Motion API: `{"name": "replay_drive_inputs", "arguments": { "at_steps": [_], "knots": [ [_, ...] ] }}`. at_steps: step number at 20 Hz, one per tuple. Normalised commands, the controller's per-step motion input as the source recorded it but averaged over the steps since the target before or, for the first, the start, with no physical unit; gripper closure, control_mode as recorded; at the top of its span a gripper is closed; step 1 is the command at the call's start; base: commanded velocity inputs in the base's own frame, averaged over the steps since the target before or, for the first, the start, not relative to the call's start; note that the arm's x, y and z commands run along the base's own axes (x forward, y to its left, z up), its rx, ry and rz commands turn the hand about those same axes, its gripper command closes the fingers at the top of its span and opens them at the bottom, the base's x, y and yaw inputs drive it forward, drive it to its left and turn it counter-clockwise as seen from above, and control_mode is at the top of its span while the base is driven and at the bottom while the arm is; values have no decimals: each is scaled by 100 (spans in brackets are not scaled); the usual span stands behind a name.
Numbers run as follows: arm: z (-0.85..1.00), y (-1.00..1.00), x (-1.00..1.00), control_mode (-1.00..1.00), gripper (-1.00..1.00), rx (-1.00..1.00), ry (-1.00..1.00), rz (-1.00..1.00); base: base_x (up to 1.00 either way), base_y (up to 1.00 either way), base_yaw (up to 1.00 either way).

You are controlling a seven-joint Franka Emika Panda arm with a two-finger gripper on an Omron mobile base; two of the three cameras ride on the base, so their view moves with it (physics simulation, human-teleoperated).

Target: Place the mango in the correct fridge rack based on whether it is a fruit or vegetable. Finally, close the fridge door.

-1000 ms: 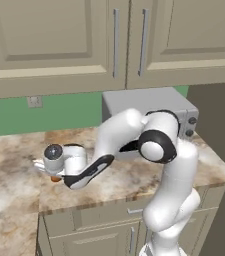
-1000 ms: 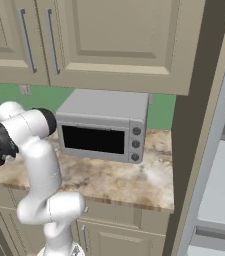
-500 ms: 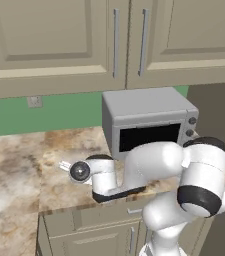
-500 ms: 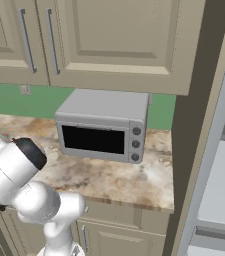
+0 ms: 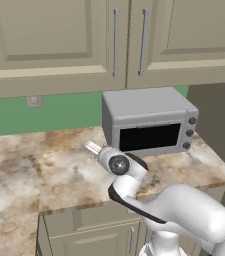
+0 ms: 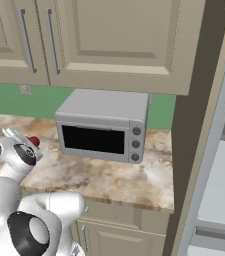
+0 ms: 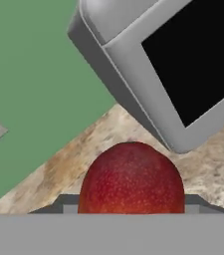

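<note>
1. The smooth, rounded red mango (image 7: 131, 178) with fine pale speckles sits large at the bottom middle of the hand view, between the gripper's two dark finger tips, which show as low grey shapes at its left and right.
2. The white arm's two-finger gripper (image 6: 30, 142) is clamped on the mango; in the right base view a small red patch of the fruit shows at the end of the hand, above the near left part of the counter.
3. In the left base view the gripper (image 5: 93, 147) is held above the beige-and-brown marbled stone counter (image 5: 44, 170), just left of the microwave's near corner; the fruit itself cannot be made out there.
4. The boxy grey microwave oven (image 5: 149, 121) with a black glass door and three round knobs on its right side stands on the far right part of the counter, against the wall.
5. In the hand view the microwave appears tilted, beyond the mango and to its right.
6. A plain green wall (image 5: 54, 111) runs behind the counter, with a small pale outlet plate (image 5: 34, 102) to the left of the microwave.
7. Beige panelled upper cabinets (image 5: 59, 40) with long vertical metal handles hang above.
8. At the far right edge of the right base view stands a tall pale grey appliance front (image 6: 224, 165), well apart from the mango.
</note>
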Motion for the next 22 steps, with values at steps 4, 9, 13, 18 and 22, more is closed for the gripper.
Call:
{"name": "replay_drive_inputs", "arguments": {
  "at_steps": [4, 9, 13, 18, 22],
  "knots": [
    [89, -83, -5, -100, 100, 6, 0, 0, 0, 0, 0],
    [62, -98, -37, -100, 100, 0, 13, 0, 0, 0, 0],
    [42, -98, -29, -100, 100, -7, 25, 0, 0, 0, 0],
    [15, -83, -11, -100, 100, -14, 23, 0, 0, 0, 0],
    [0, -45, -8, -100, 100, -20, 15, 0, 0, 0, 0]
  ]
}}
